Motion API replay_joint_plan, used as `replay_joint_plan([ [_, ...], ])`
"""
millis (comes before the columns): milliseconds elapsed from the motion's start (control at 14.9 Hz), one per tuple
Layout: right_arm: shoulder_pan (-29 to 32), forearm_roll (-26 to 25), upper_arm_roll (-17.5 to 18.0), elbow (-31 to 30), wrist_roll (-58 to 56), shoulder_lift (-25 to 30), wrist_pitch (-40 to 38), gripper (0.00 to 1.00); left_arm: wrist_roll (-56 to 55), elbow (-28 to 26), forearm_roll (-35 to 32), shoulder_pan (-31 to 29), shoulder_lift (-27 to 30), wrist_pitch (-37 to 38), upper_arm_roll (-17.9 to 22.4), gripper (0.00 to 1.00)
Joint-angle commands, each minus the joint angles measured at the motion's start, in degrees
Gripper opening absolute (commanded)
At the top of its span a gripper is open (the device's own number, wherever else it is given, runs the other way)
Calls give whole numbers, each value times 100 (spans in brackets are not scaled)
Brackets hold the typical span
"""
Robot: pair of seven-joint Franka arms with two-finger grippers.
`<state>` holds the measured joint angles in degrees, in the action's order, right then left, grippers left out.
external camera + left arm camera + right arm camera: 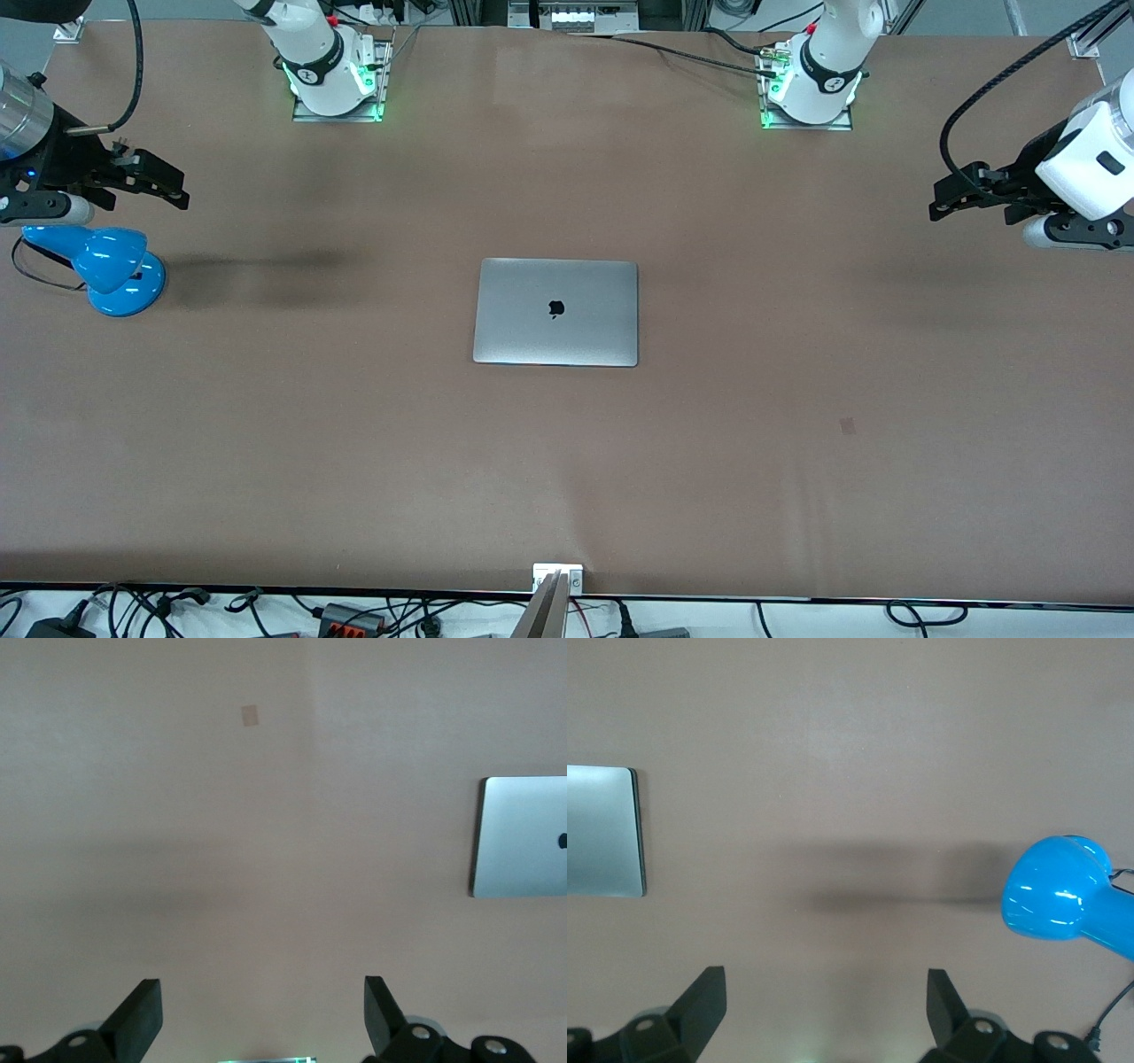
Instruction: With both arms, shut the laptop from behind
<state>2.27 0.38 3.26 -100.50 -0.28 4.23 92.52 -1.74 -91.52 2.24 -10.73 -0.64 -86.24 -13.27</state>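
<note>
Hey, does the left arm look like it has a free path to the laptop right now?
Probably yes. The laptop lies shut mid-table, only bare table separates it from the left claw, which hangs open at its own end.

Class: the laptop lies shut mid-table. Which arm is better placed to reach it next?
Neither clearly: the laptop lies midway. Left pincer and right pincer hang open at their own table ends; the right has the blue lamp beneath.

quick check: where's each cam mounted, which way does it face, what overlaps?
Front view: high across the table, facing both bases; laptop lies closed, left gripper and right gripper wait open at the table's ends.
Left wrist view: looks down past its own fingers at bare table and part of the laptop.
Right wrist view: looks down past its fingers at the blue lamp.
Shared: all three show the laptop.
</note>
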Motion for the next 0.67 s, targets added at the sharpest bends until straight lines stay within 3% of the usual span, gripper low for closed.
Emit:
replay_joint_plan([
  [0,63,6,44,-5,19,34,20,100,-71,-498,-118,88,451,-209,87,100],
  [604,72,6,44,-5,10,26,20,100,-55,-454,-153,9,425,-112,184,100],
])
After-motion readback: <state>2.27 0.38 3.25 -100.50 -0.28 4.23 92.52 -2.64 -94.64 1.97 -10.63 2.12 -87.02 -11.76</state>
